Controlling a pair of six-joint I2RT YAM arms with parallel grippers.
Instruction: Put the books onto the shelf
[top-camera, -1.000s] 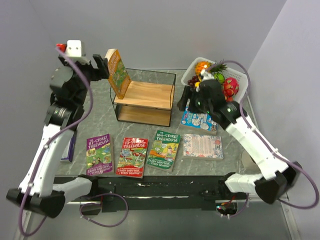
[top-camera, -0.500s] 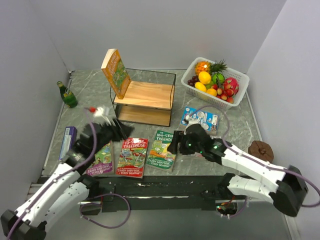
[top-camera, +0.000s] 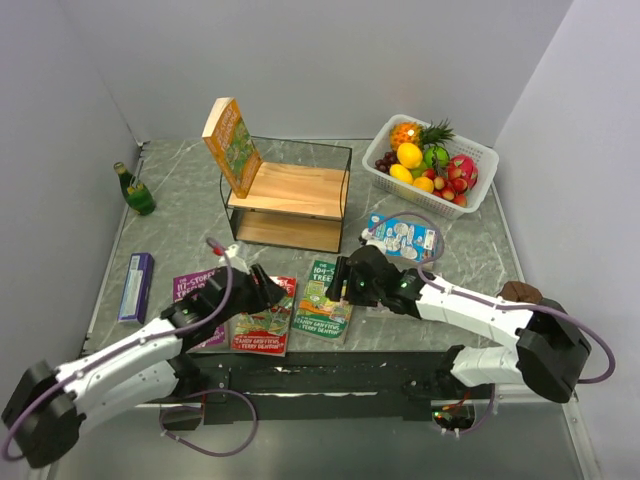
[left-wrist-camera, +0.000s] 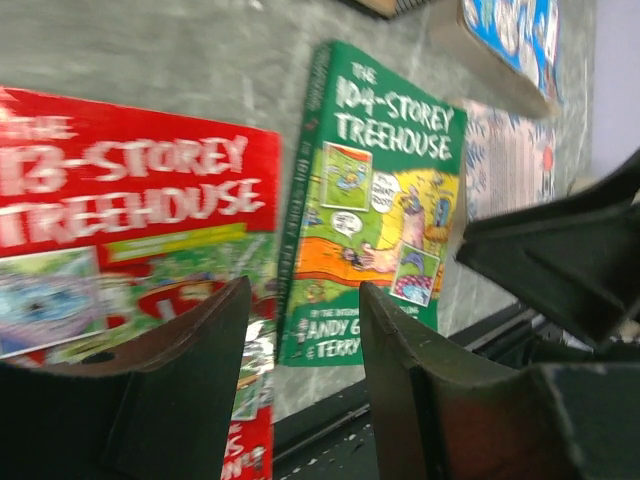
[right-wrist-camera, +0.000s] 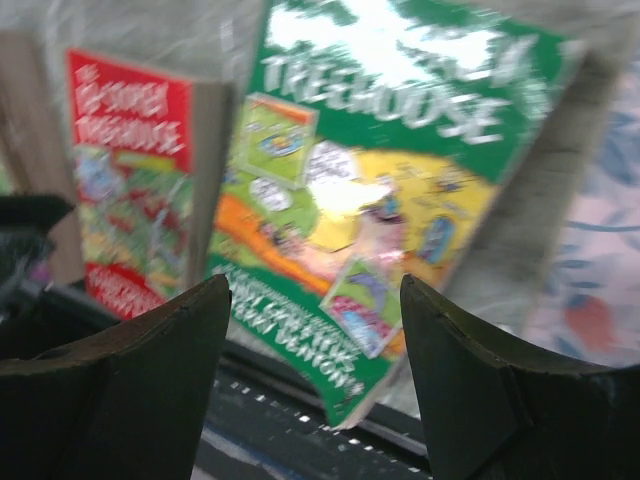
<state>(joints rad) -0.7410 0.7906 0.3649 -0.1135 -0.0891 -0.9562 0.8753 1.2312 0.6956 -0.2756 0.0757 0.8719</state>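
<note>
On the shelf, one orange-and-green book leans upright at the top tier's left end. A purple book, a red one and a green one lie flat along the table's front. My left gripper hovers low over the gap between the red book and the green book, open and empty. My right gripper is open over the green book's near end, with nothing between its fingers. The pink book lies right of the green one. My right arm hides it from above.
A blue picture book lies right of the shelf. A white fruit basket stands at the back right, with a green bottle at the left wall. A small purple box and a brown lump lie near the sides. The two grippers are close together.
My left arm left the book on the shelf top and came down to the front books, its jaws narrowing. My right arm swung from the basket down to the green book.
</note>
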